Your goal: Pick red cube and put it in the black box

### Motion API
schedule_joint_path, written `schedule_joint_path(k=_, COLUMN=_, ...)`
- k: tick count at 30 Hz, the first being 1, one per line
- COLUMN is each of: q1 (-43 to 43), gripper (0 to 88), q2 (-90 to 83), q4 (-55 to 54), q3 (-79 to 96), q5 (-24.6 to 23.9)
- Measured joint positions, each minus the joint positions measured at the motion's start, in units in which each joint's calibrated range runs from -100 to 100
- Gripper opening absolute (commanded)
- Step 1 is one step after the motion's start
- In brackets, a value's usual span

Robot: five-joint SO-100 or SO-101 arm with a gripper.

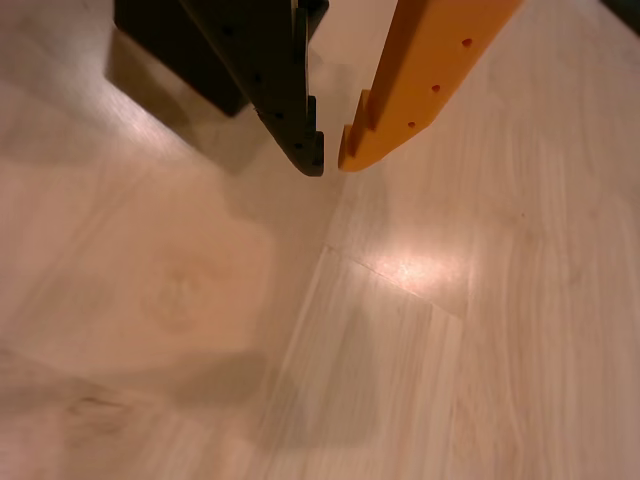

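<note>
The gripper (331, 163) is entering the wrist view from the top edge, its two fingers pointing down toward the pale wooden floor (500, 330). The black finger (270, 70) is sitting on the left and the orange finger (430, 70) on the right, and the two are converging toward their tips. The tips are standing almost together, with just a thin sliver of floor showing between them, so the jaws are reading as closed or very nearly so. Nothing is sitting between them; the gripper is holding nothing.

Taking the fingertips as the landmark: up and to the left of them, at the top edge of the view, a dark, flat-sided object (170, 45) is lying partly behind the black finger. It could be the black box, but too little of it is showing to say for certain. Its shadow is falling on the floor just beside it. Below and slightly right of the fingertips, a bright glare patch (420, 268) is shining on the boards, next to a plank seam (390, 280) running diagonally. Further below and left of the tips, broad soft shadows are spreading across the floor. Where the red cube is I cannot tell.
</note>
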Motion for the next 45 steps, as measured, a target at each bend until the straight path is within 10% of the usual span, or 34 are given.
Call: schedule_joint_path(k=45, q1=3.6, gripper=1.1, q2=-26.8, q4=2.1, q3=21.0, q5=-5.8)
